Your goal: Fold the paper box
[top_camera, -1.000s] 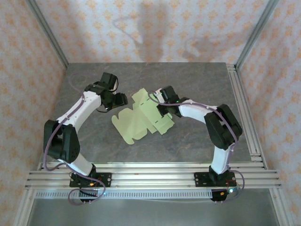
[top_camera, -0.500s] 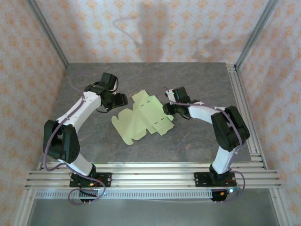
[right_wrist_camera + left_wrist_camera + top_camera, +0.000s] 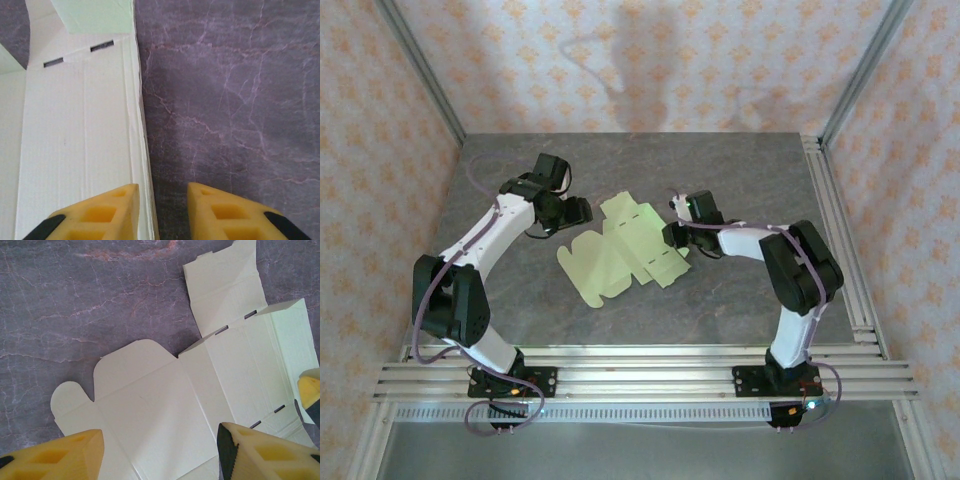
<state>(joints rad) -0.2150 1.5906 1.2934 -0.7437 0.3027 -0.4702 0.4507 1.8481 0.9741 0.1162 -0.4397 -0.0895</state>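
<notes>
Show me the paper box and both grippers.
paper box (image 3: 620, 258), top view, its middle panel.
left gripper (image 3: 159, 440), left wrist view, between its yellow fingertips.
right gripper (image 3: 162, 192), right wrist view, between its yellow fingertips.

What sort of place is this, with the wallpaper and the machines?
Probably a robot test cell: a left arm and right arm bolted to a rail edging a grey table, patterned walls on a metal frame, and an unfolded paper box lying between them.

1. The paper box (image 3: 620, 250) lies flat on the table (image 3: 720, 170), near its middle.
2. The left gripper (image 3: 582, 210) sits just left of the paper box, toward the back.
3. The right gripper (image 3: 672, 235) sits at the paper box's right edge, with that edge running between its jaws.
</notes>
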